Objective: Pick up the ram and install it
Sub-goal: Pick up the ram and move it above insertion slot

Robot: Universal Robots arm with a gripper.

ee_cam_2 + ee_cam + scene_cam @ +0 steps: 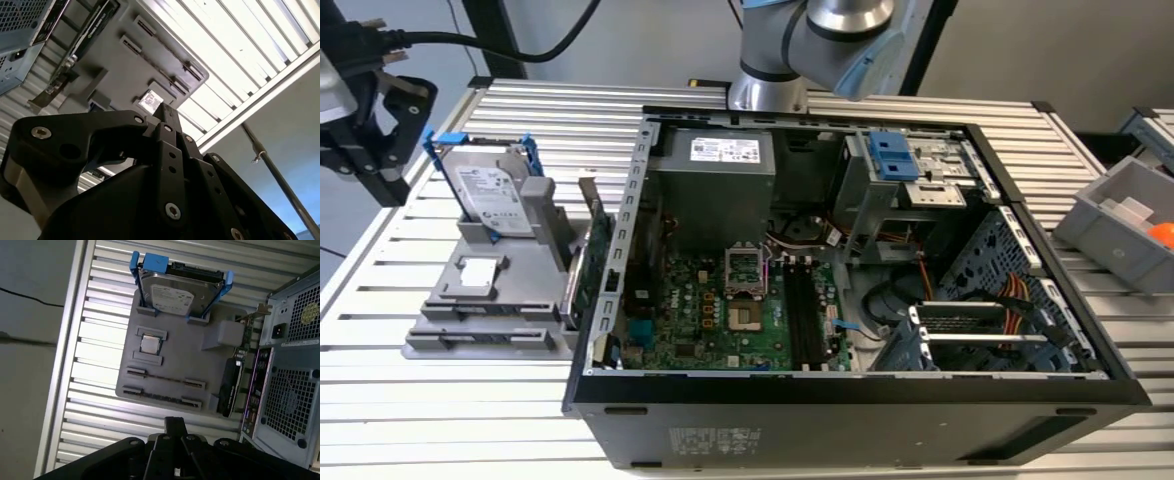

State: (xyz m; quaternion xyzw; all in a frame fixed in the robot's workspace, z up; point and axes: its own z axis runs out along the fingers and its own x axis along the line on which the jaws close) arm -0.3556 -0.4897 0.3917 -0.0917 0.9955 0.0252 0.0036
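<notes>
Black end effector [175, 424] narrow, fingertips together, empty, over slatted aluminium counter [454, 420]. Thin dark ram [165, 380] edge-on in slot of grey plastic holder tray [467, 300], at exterior view's left of open black computer case [854, 390].

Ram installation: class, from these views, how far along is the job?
Nothing looks done: the motherboard's memory slots look empty. The pincer, shut on nothing, hangs above the grey holder, where a thin edge-on stick, probably the ram, sits. Pick-up and installing are left.
</notes>
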